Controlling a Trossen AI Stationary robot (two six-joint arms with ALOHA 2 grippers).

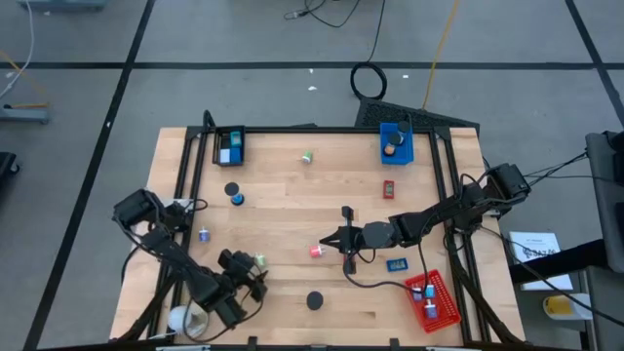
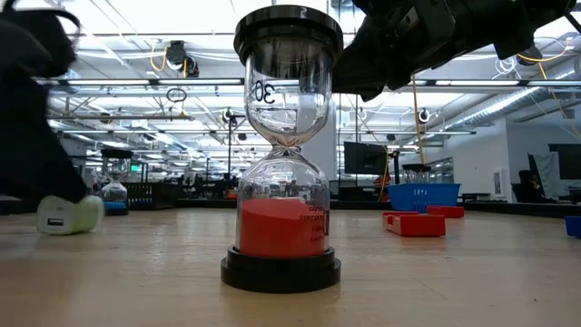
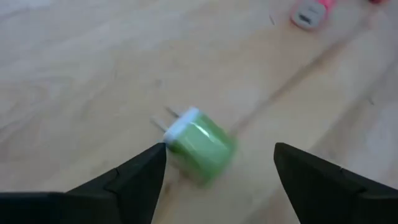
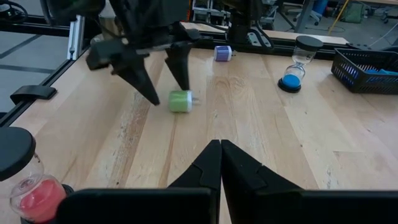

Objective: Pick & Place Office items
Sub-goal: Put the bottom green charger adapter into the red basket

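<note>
Several items already lie in the trays — black tray point(image 1: 230, 146), blue tray point(image 1: 397, 142), red tray point(image 1: 435, 298) — while most remain loose on the table point(image 1: 292, 185). Left gripper point(image 1: 256, 276), fingers spread, straddles a green plug point(image 3: 200, 144) without grasping it; right gripper point(image 1: 331, 241), clenched and empty, waits mid-table.

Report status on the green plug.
Left tool open, straddling green plug lying on table. Right tool shut, mid-table. Nothing blocking.

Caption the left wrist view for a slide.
Open left gripper straddling a green plug adapter lying on the wooden table.
</note>
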